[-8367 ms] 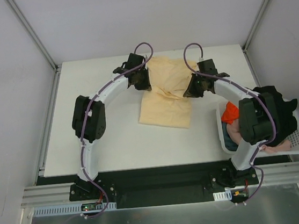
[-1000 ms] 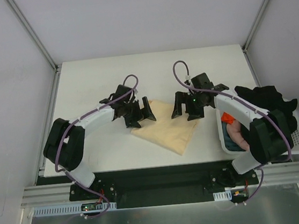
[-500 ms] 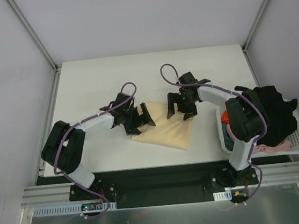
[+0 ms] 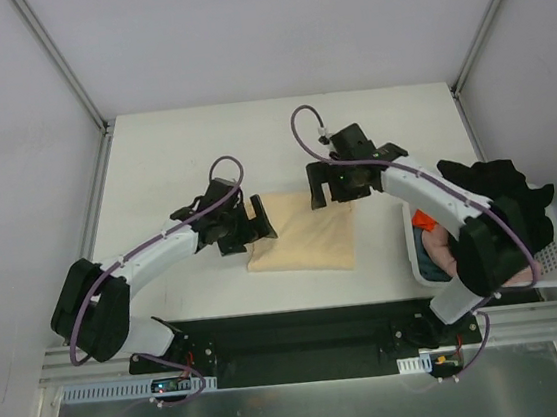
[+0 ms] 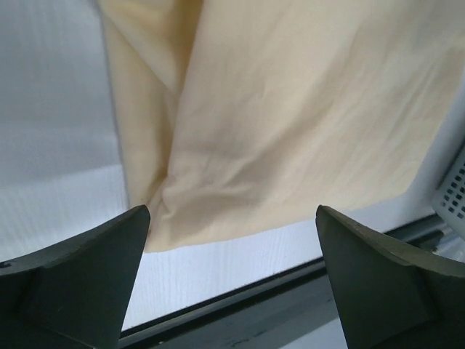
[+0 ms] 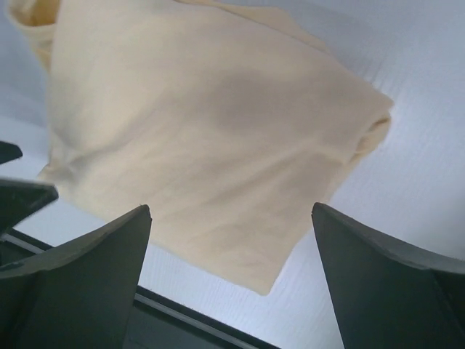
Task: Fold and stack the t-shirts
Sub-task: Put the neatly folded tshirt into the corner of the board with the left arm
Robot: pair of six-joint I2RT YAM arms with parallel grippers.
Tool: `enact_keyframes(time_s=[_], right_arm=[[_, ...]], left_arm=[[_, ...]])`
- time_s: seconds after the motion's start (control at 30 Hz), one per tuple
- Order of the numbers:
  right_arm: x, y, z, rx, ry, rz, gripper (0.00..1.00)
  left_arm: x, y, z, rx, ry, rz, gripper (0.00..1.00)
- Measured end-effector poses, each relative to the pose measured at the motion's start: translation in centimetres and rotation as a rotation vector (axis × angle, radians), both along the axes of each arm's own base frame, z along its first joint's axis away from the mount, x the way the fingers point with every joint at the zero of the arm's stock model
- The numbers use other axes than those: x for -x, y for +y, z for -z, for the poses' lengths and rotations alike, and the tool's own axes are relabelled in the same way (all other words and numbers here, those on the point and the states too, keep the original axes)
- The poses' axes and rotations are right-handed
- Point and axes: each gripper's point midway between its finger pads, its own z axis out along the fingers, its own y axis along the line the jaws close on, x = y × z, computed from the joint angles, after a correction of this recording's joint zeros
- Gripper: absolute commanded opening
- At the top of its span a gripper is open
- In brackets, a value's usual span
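Peach-yellow t-shirt [image 4: 302,234] was found folded into a compact rectangle on the tabletop [image 4: 172,160], near the front edge and between the two arms. The left gripper [image 4: 257,219] was positioned at the left edge of the cloth, and the right gripper [image 4: 328,185] at its far right corner. Both were spread wide and nothing was held in either; in each wrist view the cloth was seen lying beyond the parted fingers, unpinched. A black t-shirt [image 4: 498,189] was draped over the white lattice basket [image 4: 556,262] at the right, with an orange t-shirt [image 4: 424,220] inside.

The fold was judged essentially made, with release and tidying as the step in hand. In the left wrist view a layer was seen splayed out at the left edge; in the right wrist view one corner appeared bunched. For a good result, the splayed layer was to be pushed into line, the corner pressed flat, and both grippers lifted straight up so that no layer was snagged. The bundle was best left square, since further shirts were to be stacked on it.
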Motion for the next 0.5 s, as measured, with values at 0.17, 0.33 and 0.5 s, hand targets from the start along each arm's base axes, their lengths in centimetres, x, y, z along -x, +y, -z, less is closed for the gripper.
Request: enact_keyframes(time_s=[0.17, 0.33, 0.5], right_arm=[[2.7, -2.9, -5.4, -0.057, -0.185, 0.053, 0.97], [6.6, -6.4, -9.1, -0.125, -0.365, 0.115, 0.97], [8.9, -8.9, -10.9, -0.135, -0.454, 0.166, 0.97]], left_arm=[[-2.0, 2.0, -1.2, -0.127, -0.08, -0.055, 0.99], [-4.5, 2.1, -0.6, -0.226, -0.095, -0.048, 0.99], [-6.0, 2.0, 2.8, -0.326, -0.029, -0.028, 0.8]])
